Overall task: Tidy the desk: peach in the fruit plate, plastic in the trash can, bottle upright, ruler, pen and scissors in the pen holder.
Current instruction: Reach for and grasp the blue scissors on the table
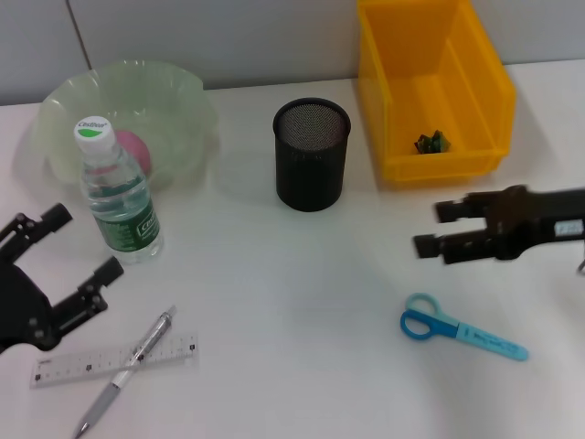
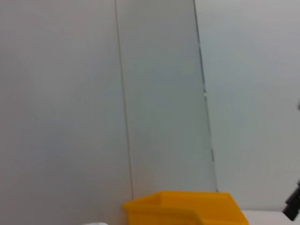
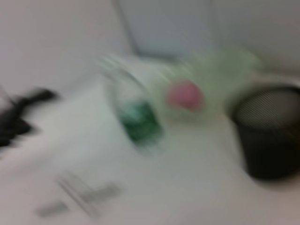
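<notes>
Nearest you, the pen (image 1: 125, 370) lies crossed over the ruler (image 1: 114, 359) on the desk (image 1: 292, 302). Note the left gripper (image 1: 75, 253) just beside them, fingers spread, empty. Note the right gripper (image 1: 437, 228), also spread and empty, above the scissors (image 1: 460, 329). Only the head view shows plastic (image 1: 431, 142) inside the trash can (image 1: 430, 87). Bottle (image 1: 117, 192) stands upright; peach (image 1: 133, 151) sits in the fruit plate (image 1: 123, 114), near the pen holder (image 1: 312, 154).

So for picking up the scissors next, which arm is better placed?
Probably the right. The right gripper, jaws open, hovers just above the scissors on the robot's right side of the desk. The left gripper sits far across, by the bottle, pen and ruler.
</notes>
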Controlling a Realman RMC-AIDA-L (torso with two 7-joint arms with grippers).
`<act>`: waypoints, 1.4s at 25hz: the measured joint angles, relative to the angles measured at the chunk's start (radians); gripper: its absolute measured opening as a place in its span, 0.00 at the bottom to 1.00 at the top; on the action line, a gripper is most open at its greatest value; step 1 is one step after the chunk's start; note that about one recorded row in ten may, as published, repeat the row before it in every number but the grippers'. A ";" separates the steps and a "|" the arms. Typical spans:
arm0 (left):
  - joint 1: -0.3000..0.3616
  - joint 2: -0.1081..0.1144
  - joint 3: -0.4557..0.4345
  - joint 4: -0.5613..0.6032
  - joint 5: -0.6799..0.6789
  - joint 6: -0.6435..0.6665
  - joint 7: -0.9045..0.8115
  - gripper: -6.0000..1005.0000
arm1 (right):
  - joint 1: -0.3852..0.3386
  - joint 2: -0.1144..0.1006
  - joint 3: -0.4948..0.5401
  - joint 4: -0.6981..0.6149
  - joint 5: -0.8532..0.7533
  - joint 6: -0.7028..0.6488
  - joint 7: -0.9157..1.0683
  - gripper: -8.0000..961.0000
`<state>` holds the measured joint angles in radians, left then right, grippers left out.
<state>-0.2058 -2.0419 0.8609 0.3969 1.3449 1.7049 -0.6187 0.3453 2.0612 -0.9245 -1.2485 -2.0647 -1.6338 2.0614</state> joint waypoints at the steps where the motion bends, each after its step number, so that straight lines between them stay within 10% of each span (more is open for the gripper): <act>1: -0.001 0.001 0.000 0.000 0.012 0.000 -0.001 0.80 | 0.000 0.000 0.000 0.000 0.000 0.000 0.000 0.85; 5: -0.003 0.004 0.000 0.000 0.066 0.000 -0.010 0.80 | 0.112 0.001 -0.016 -0.267 -0.345 -0.198 0.391 0.85; 10: 0.002 0.005 -0.003 -0.001 0.095 0.000 -0.012 0.80 | 0.224 0.010 -0.047 -0.304 -0.559 -0.327 0.447 0.85; 25: 0.005 -0.002 -0.001 -0.007 0.099 -0.001 -0.012 0.80 | 0.217 0.016 -0.509 -0.277 -0.699 -0.208 0.347 0.82; 35: 0.000 -0.010 0.000 -0.007 0.100 -0.006 -0.011 0.80 | 0.228 0.021 -0.593 -0.153 -0.694 -0.102 0.447 0.80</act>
<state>-0.2055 -2.0519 0.8606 0.3896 1.4445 1.6992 -0.6302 0.5733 2.0817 -1.5174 -1.4020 -2.7590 -1.7359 2.5087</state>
